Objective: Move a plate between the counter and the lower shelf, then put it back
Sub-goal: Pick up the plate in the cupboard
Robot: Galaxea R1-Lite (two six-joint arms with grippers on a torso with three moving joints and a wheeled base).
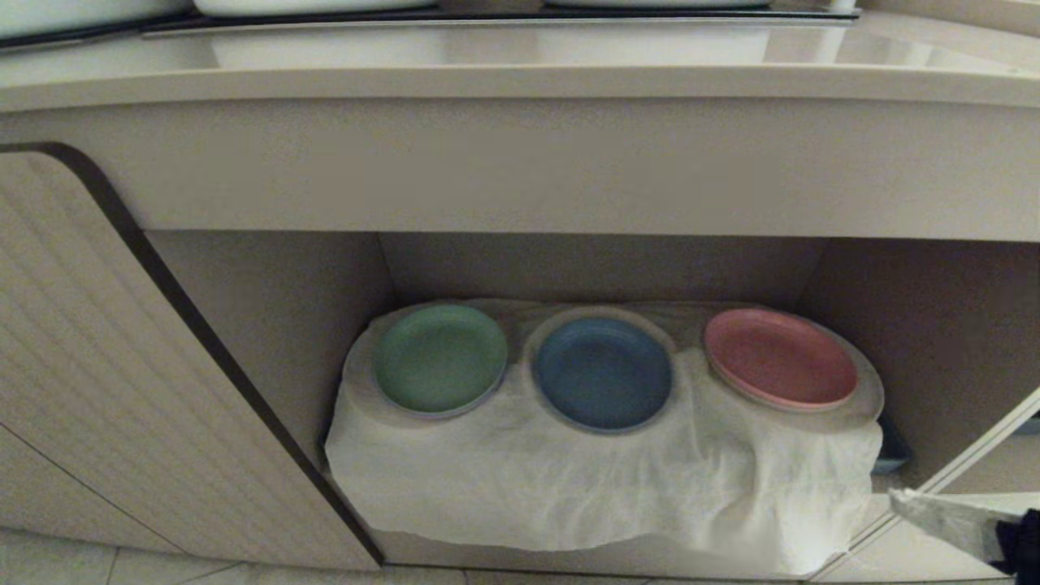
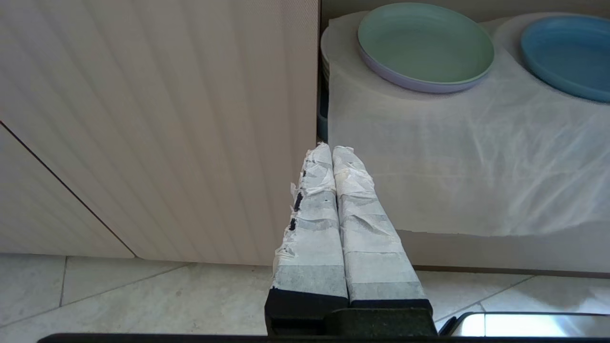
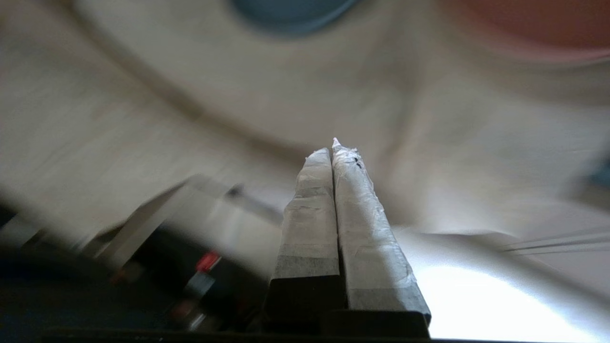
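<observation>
At the lower right edge of the head view, the right gripper [image 1: 934,508] has its jaws pressed together, holding nothing. The plate [image 1: 603,372] lies ahead and to its left, flat on the white cloth [image 1: 569,479] in the lower shelf [image 1: 934,341], between the green plate [image 1: 439,357] and the pink plate [image 1: 780,357]. The left gripper [image 2: 331,157], jaws also together, hangs before the cupboard door [image 2: 157,119], farther off in my judgement.

- The round blue plate with a raised rim [image 1: 603,372] lies flat on the middle hump of a rumpled white cloth.
- The lower shelf, a beige-walled recess [image 1: 284,309], holds that cloth and plate.
- The long smooth beige worktop [image 1: 520,69] runs above the recess, with a thick front edge.
</observation>
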